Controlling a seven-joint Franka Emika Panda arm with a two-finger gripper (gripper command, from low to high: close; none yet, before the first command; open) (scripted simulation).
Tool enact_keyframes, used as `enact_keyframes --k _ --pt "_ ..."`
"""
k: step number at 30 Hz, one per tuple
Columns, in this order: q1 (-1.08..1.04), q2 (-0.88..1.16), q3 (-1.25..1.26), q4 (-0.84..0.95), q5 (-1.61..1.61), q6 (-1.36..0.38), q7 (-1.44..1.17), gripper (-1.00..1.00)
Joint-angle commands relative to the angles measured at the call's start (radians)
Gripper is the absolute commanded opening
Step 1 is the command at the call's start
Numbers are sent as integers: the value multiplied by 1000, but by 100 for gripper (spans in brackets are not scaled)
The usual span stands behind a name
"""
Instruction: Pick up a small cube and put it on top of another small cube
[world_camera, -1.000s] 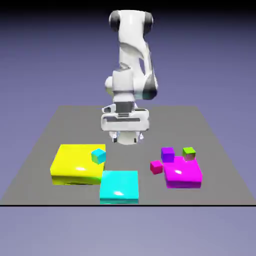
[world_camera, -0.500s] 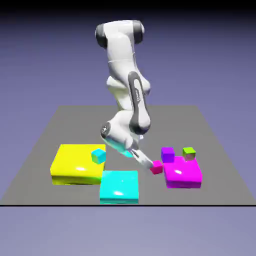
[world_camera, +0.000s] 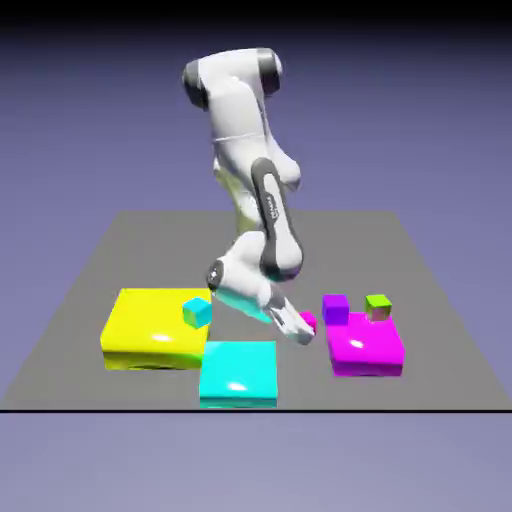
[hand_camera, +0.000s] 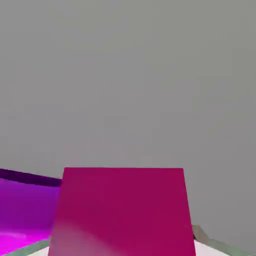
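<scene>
Reaching down toward the exterior view's right, my gripper (world_camera: 305, 336) is at the pink-magenta cube (world_camera: 309, 322), which is partly hidden behind the hand. In the hand view the cube looms large between the finger tips, but I cannot tell whether they are clamped on it or just around it. The purple cube (world_camera: 336, 309) sits near it, beside the far edge of the magenta slab (world_camera: 365, 346), close to the green-topped brown cube (world_camera: 378, 308).
</scene>
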Motion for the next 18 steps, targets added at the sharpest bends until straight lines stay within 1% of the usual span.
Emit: enact_keyframes --k 1,8,10,11,15,16,17,18 --pt "19 -36 -6 12 -12 -37 24 -100" --pt "154 -290 -49 86 -63 -297 180 -100" --pt "188 -331 -84 37 9 -343 218 -100" --pt "188 -331 -84 37 9 -343 218 -100" --pt "249 -217 -30 -10 101 -169 161 -100" --pt "249 -215 -29 -11 102 -167 160 -100" --pt "249 -215 -29 -11 102 -167 160 100" --pt "249 -215 -29 -11 102 -167 160 100"
